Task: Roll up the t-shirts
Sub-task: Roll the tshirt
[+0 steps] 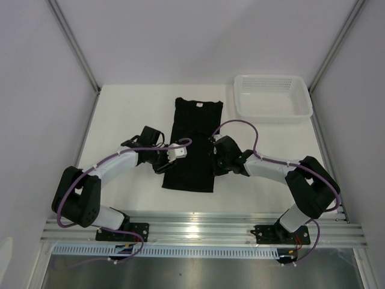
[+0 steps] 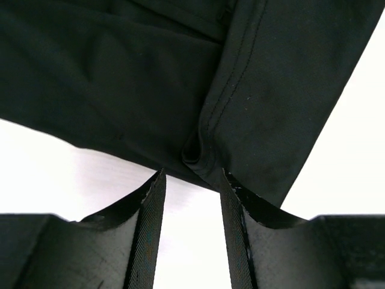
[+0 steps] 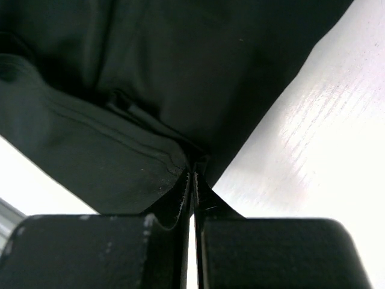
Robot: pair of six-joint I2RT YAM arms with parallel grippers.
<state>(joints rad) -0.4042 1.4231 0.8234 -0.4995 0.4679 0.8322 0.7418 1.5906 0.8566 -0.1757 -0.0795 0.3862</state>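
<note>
From above, the black t-shirt (image 1: pixel 195 129) is lying as a long folded strip on the table (image 1: pixel 126 114), outside the white mesh basket (image 1: pixel 274 114) standing far right; left wrist: the left gripper (image 2: pixel 192 174) is gaping narrowly at a stitched fold; right wrist: the right gripper (image 3: pixel 192 171) is pinching a fabric fold.

I find the left gripper (image 2: pixel 192 176) with its jaws standing apart, and bare white table (image 2: pixel 48 174) shows in the gap between them. The black t-shirt (image 2: pixel 120 78) fills the upper part of the view, its lower edge crossing just ahead of the fingertips. A stitched hem (image 2: pixel 231 84) runs down the cloth on a slant and ends in a small bunched fold (image 2: pixel 194 155), centred on the gap. I cannot tell whether either finger (image 2: pixel 147 235) touches the fabric. More table shows at right.
</note>
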